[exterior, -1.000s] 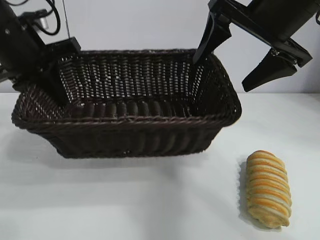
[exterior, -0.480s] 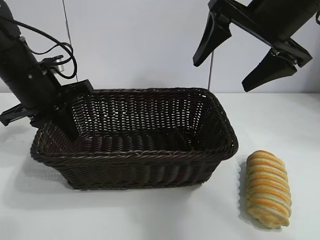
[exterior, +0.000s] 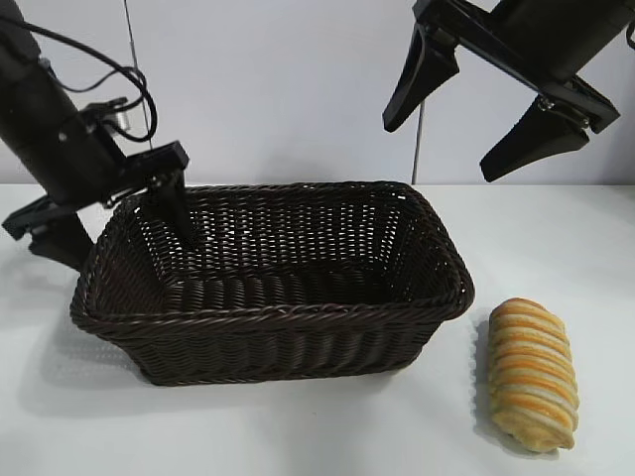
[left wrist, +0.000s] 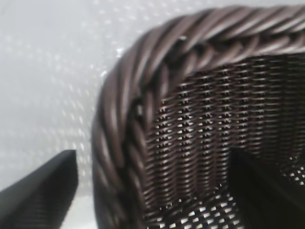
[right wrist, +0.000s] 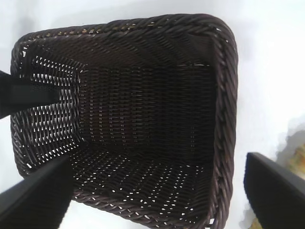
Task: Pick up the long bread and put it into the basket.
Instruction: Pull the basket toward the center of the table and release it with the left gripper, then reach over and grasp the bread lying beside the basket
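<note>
White tabletop (exterior: 327, 426): dark brown woven wicker basket (exterior: 273, 297); striped golden oblong loaf (exterior: 532, 373) right of basket; left pincer (exterior: 114, 223) apart astride basket's rim; right pincer (exterior: 448, 139) apart above basket.

- The basket (exterior: 268, 288) sits on the table (exterior: 327, 426), below and to the left of the right gripper (exterior: 466, 124), which hangs above the basket's right end.
- The long bread (exterior: 533, 374) lies on the table well below the right gripper, just beside the basket's right end and outside it.
- The left gripper (exterior: 119, 218) straddles the basket's left rim: one finger inside, one outside.
</note>
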Controlling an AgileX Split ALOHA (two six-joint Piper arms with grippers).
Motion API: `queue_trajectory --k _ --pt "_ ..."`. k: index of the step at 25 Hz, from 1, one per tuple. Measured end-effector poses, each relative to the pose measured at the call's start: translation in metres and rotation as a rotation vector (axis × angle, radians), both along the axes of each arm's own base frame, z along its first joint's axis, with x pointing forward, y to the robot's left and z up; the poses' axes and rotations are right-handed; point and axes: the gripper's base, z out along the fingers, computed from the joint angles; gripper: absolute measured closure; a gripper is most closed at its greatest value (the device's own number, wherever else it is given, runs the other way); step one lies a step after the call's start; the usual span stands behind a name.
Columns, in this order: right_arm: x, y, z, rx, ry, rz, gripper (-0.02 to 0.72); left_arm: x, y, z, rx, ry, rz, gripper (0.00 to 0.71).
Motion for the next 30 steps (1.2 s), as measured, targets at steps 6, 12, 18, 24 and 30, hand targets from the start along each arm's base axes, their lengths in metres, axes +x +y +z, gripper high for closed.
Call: queue_trajectory --k 6,12,18,24,30 --pt "0.000 0.000 0.000 0.000 0.001 0.000 0.008 0.016 0.038 0.038 0.119 -0.064 0.082 0.023" --pt "0.000 0.000 0.000 0.000 0.002 0.001 0.008 0.017 0.125 0.053 0.148 -0.041 0.235 0.023" --pt "0.000 0.000 0.000 0.000 0.004 0.002 0.008 -0.015 0.226 0.079 0.119 -0.083 0.488 0.023" --pt "0.000 0.000 0.000 0.000 0.004 0.002 0.008 -0.060 0.247 0.141 -0.015 -0.278 0.545 0.023" --pt "-0.001 0.000 0.000 -0.001 0.006 0.004 0.008 -0.108 0.193 0.212 0.003 -0.503 0.383 0.023"
